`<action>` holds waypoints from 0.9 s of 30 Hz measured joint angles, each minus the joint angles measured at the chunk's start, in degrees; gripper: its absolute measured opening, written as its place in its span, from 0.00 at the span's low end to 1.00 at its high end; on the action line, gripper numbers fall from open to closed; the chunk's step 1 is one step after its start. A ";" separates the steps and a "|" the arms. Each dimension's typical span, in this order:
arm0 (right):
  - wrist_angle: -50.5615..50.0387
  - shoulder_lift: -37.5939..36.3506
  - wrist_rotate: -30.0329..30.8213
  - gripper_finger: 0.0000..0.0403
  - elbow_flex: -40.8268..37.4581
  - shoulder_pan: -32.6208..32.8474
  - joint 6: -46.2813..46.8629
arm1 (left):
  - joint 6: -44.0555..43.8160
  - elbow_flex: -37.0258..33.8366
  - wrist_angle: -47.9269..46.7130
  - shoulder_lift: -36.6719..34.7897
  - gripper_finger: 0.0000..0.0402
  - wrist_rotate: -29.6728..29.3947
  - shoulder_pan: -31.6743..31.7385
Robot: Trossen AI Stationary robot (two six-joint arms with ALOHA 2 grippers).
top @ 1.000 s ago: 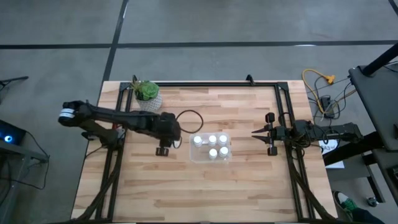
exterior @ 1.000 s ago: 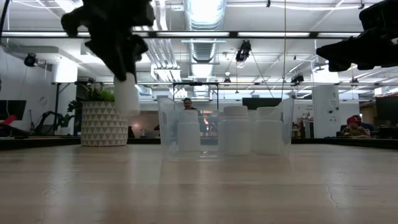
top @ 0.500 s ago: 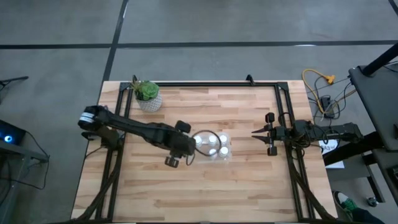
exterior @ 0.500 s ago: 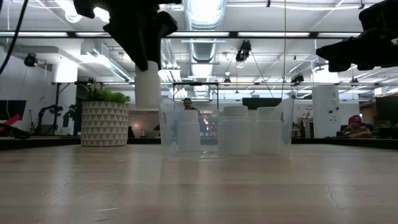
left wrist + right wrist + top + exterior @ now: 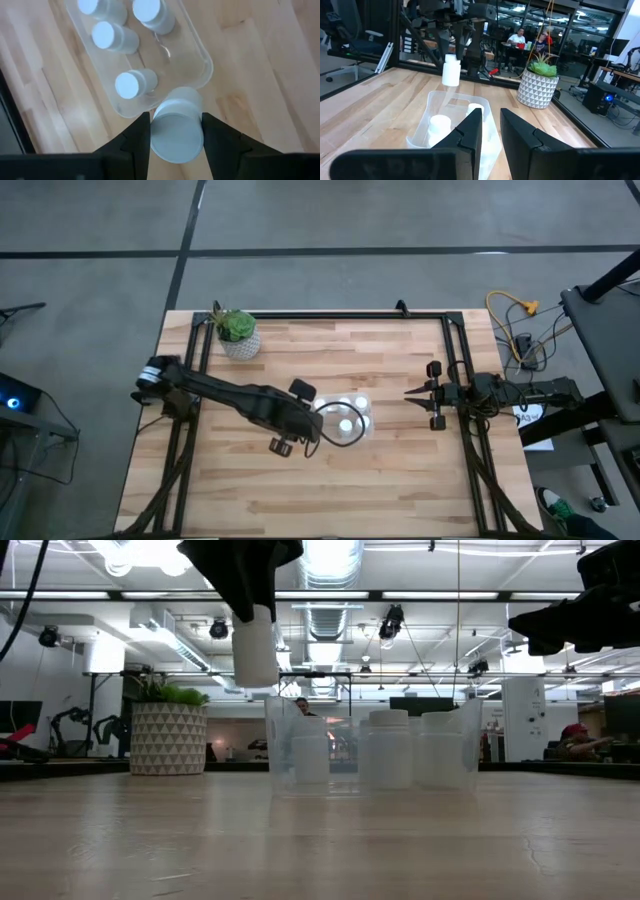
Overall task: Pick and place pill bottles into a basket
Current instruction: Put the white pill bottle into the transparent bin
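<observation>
My left gripper point(image 5: 176, 131) grips a white pill bottle point(image 5: 176, 125) between its two dark fingers, holding it in the air at the edge of the clear plastic basket point(image 5: 199, 47) on the pale wood-plank table point(image 5: 390, 470). The left wrist view looks down on the held bottle's round cap and counts four more bottles standing in the basket point(image 5: 131, 83), and the overhead camera shows bottles there too, beside my arm. From table height, the held bottle point(image 5: 254, 644) hangs upright above the basket's near left corner point(image 5: 283, 745), and the smooth cylindrical bottles inside show through its see-through wall. My right gripper point(image 5: 408, 393) waits well apart at the table's right side, fingers close together with only a narrow gap and nothing between them. Its wrist camera sees the bottle aloft point(image 5: 451, 70) over the rounded bin, and beyond it a white patterned pot with a green plant point(image 5: 538, 82).
</observation>
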 joint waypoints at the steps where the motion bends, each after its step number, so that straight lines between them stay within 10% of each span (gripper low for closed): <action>1: 0.00 0.00 -0.01 0.15 0.00 0.01 0.00 | 0.09 0.24 0.07 -0.10 0.32 -0.11 0.00; 27: 0.02 0.02 0.02 0.15 0.00 0.00 0.00 | 7.95 0.24 11.20 8.95 0.32 -2.37 -0.11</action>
